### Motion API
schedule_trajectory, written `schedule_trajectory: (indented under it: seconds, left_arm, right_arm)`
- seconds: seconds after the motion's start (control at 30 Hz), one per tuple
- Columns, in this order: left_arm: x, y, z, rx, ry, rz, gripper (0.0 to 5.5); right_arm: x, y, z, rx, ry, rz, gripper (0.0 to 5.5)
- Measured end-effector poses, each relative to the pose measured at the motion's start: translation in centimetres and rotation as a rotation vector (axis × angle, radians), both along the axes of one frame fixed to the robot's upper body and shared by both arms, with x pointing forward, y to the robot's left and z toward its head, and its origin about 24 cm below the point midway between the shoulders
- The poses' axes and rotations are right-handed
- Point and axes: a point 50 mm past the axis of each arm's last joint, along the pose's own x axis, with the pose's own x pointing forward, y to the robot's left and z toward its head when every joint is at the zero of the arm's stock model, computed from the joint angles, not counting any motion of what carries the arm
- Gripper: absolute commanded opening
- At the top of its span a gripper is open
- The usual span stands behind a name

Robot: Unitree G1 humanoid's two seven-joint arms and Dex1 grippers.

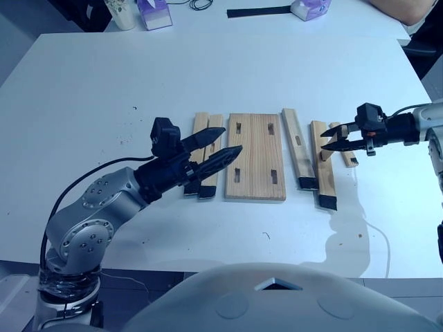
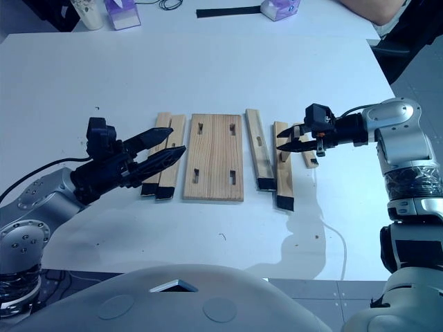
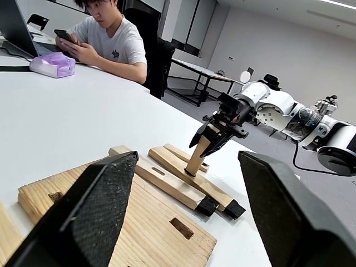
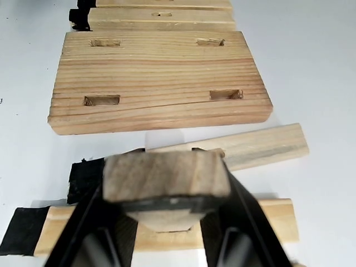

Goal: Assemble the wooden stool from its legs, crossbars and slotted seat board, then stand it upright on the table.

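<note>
The slotted seat board (image 1: 255, 157) lies flat in the middle of the white table (image 1: 104, 90). Two legs (image 1: 206, 153) lie side by side to its left, with black-tipped ends toward me. My left gripper (image 1: 232, 140) hovers open over these legs, nothing between its fingers (image 3: 94, 217). Two more legs (image 1: 297, 149) (image 1: 324, 169) lie to the right of the board. My right gripper (image 1: 327, 144) is shut on a short crossbar (image 4: 166, 177), held tilted with its lower end in the outer right leg's slot. Another crossbar (image 4: 267, 146) lies flat beside it.
Along the table's far edge stand a cup (image 1: 122, 12), two tissue packs (image 1: 154, 12) (image 1: 309, 8) and a black strap (image 1: 257, 11). A thin cable (image 1: 379, 238) trails on the table at the right. Bare tabletop stretches to the left and in front of the parts.
</note>
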Motion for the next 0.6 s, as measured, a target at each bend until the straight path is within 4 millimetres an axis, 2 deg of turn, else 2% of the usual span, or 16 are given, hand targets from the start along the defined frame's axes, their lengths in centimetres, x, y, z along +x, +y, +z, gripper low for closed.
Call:
schedule_trajectory:
  seconds: [0.33,0.4,0.43,0.47,0.5,0.53,0.6]
  left_arm:
    - [0.3,0.2,0.0,0.014,0.013,-0.033,3.32]
    - [0.4,0.2,0.2,0.017,0.007,-0.039,3.32]
    - [0.4,0.2,0.2,0.018,0.005,-0.043,3.32]
    - [0.4,0.2,0.3,0.017,0.005,-0.048,3.32]
    - [0.5,0.2,0.2,0.018,0.009,-0.050,3.32]
    - [0.5,0.3,0.2,0.020,0.015,-0.054,3.32]
    - [0.6,0.3,0.1,0.021,0.019,-0.056,3.32]
  right_arm:
    - [-0.6,-0.4,-0.6,0.056,0.001,-0.064,1.31]
    - [-0.6,-0.2,-0.9,0.077,-0.010,-0.089,1.74]
    - [-0.7,0.0,-1.6,0.068,0.010,-0.109,1.93]
    - [-1.6,0.0,-3.9,0.056,0.095,-0.136,2.08]
    - [-2.2,0.3,-5.1,0.060,0.135,-0.139,2.27]
    - [-2.7,0.4,-5.9,0.067,0.159,-0.146,2.38]
    - [-2.9,0.3,-6.1,0.063,0.153,-0.163,2.73]
